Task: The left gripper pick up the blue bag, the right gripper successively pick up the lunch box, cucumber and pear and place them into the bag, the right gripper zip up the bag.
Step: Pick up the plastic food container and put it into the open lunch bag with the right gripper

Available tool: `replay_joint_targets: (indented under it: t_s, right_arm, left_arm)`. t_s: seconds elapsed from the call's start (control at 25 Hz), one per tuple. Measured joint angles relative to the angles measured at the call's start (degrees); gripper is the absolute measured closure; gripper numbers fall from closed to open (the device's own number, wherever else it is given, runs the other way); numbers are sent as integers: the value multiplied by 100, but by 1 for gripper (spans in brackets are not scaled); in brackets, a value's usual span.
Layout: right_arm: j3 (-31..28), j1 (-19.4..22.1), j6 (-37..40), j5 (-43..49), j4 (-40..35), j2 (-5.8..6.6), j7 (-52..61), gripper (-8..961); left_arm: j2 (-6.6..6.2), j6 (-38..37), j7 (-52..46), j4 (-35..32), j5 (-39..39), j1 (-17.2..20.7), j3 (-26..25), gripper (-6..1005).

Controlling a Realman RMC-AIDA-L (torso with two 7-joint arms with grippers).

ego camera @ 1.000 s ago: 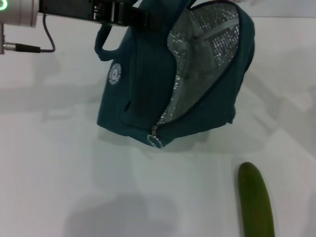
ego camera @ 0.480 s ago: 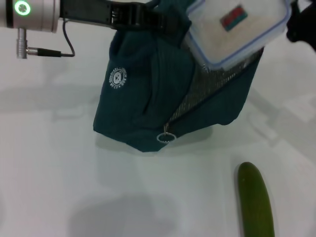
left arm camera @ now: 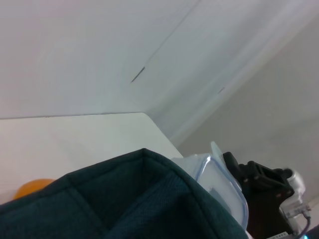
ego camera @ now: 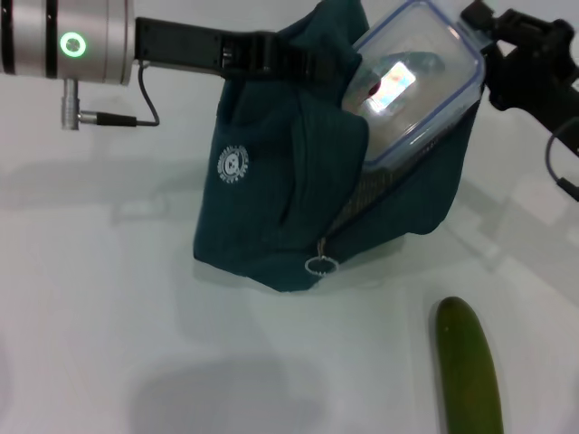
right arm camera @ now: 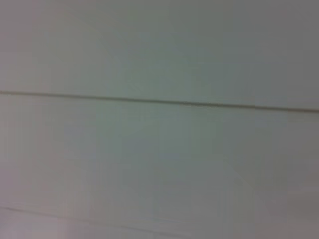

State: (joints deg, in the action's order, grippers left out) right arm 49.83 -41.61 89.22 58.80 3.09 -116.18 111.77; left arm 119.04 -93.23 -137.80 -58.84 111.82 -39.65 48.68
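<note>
Blue bag [ego camera: 298, 190] hanging in the upper middle of the head view, held up by its top edge in the left gripper [ego camera: 271, 56], jaws clamped on the fabric; bottom of the bag resting on or just above the white surface [ego camera: 109, 298], zipper pull [ego camera: 319, 266] dangling at the lower front; mouth gaping toward the upper right. Lunch box [ego camera: 412, 86] tilted in that mouth, lower end already inside, upper end poking out toward the right gripper [ego camera: 507, 54] at the top right corner; jaws apparently at the box's upper edge, though cannot tell whether gripping or released. Long axis of the box slanting down-left into the bag, so likely a push along that line to seat it. Cucumber [ego camera: 469, 371] lying at lower right, lengthwise up-down in the frame, nearer the right arm; pear not clearly seen.
</note>
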Motion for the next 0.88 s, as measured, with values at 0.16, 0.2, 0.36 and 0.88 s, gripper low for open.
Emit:
replay_joint_targets:
  t_s: [0.16, 0.2, 0.36, 0.88]
  right_arm:
    - [-2, -72, -122, 93, 20, 0, -79, 859]
    - [-4, -100, -218, 136, 19, 0, -123, 859]
    - [-4, -174, -385, 189, 13, 0, -264, 859]
    - [0, -516, -555, 825, -46, -1, -352, 856]
  left_arm:
    - [-39, 165, 248, 380, 8, 7, -26, 933]
    - [-46, 197, 292, 448, 8, 11, -28, 933]
    - [-73, 312, 406, 607, 10, 38, -32, 933]
    - [-136, 456, 524, 792, 16, 26, -34, 932]
